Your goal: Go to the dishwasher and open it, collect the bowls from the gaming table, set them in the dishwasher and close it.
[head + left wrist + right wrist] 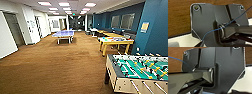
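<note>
The yellow-legged, white-topped gaming table (pixel 115 40) stood ahead on the brown carpet (pixel 62 62) by the blue wall (pixel 152 27), small blue and green bowls (pixel 107 39) on it, beyond the green-field foosball table (pixel 140 70). Whether either claw gaped could not be told.

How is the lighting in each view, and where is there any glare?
Head view: even ceiling panel lights, soft sheen on the brown carpet, gaming table well lit. Left wrist view: bright edge highlights on the dark plate. Right wrist view: similar rim glare.
</note>
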Robot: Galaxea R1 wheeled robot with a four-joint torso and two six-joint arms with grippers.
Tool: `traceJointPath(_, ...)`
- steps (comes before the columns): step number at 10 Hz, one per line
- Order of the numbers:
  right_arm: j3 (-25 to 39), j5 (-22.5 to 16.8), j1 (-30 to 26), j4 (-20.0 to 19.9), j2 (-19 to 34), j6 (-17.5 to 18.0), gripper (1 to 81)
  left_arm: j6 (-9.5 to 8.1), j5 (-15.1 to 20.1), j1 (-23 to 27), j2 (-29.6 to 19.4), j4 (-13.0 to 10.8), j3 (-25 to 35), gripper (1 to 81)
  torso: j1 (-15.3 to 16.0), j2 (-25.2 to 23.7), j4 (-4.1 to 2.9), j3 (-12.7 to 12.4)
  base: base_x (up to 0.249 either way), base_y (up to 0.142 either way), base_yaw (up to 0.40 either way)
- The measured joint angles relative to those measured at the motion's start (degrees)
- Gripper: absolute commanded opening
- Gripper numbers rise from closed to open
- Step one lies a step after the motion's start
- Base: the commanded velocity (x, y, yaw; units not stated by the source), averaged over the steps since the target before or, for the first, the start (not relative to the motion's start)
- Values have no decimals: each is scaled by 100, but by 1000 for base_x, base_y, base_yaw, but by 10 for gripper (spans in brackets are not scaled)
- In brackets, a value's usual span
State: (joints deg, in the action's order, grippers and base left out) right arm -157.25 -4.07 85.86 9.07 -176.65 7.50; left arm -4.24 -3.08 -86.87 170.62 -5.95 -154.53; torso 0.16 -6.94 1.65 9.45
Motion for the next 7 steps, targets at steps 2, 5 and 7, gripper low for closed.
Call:
traceJointPath(2, 0, 0, 0, 0, 11, 0, 811, -2, 2, -1, 5, 0, 1, 811, 0, 0, 0, 0, 175, 0, 0)
traceJointPath(5, 0, -2, 2, 0, 11, 0, 811, 0, 0, -1, 2, 0, 4, 811, 0, 0, 0, 0, 184, 0, 0)
traceJointPath(7, 0, -2, 5, 2, 13, 0, 811, 0, 4, -4, 2, 0, 1, 811, -2, -2, 0, 0, 189, 0, 0)
